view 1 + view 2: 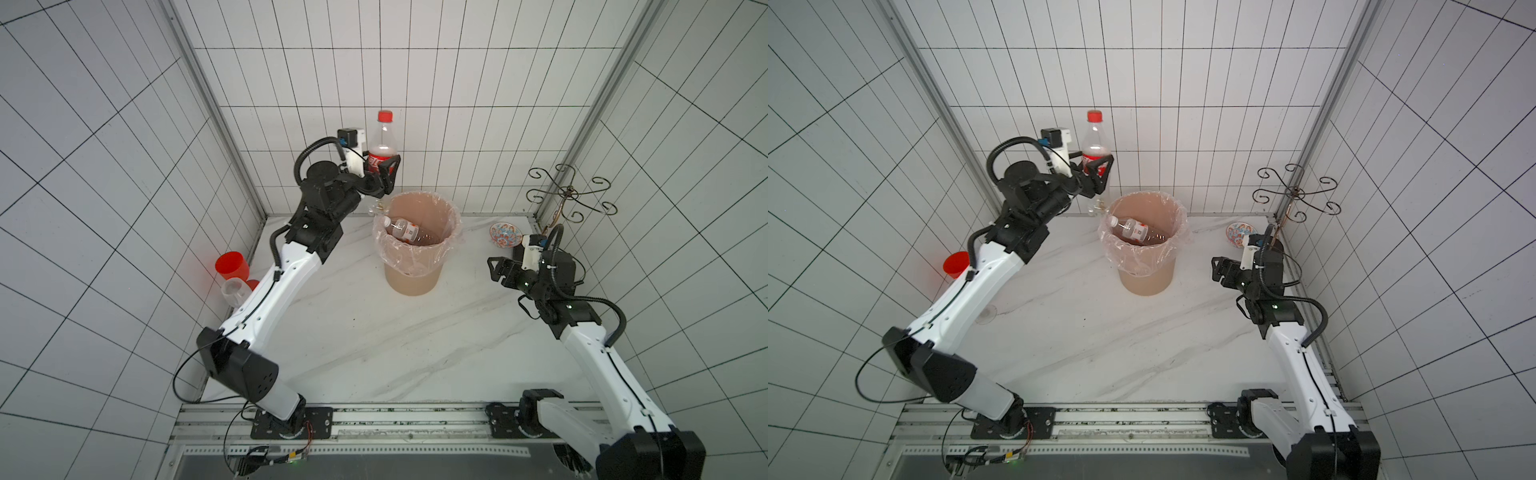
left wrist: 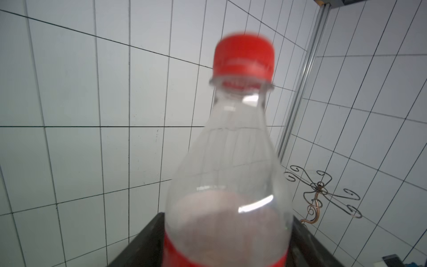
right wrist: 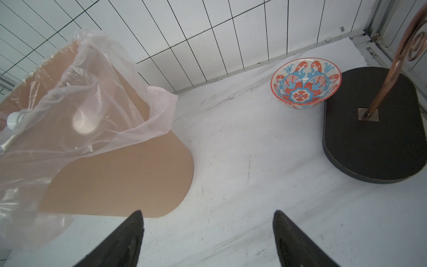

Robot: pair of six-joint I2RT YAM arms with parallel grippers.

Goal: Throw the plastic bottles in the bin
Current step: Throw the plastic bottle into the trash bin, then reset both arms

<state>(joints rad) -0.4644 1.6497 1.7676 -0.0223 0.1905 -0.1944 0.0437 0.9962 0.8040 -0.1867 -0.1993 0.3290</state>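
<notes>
Left wrist: cola bottle (image 2: pixel 227 185), base below frame.

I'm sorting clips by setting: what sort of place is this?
Probably a robot test cell, not a real room: white tiled wall panels in metal framing, a marble-look tabletop, and two white-and-black robot arms mounted on a front metal rail.

Bright, even light is filling the tiled cell.
Wide lenses are bowing the tiles (image 1: pixel 83 166) toward the edges in both top views; the bottle (image 2: pixel 231 161) is blurring near the left wrist camera, glints streaking it; faint shadows are lying on the worktop (image 1: pixel 374 332).
</notes>
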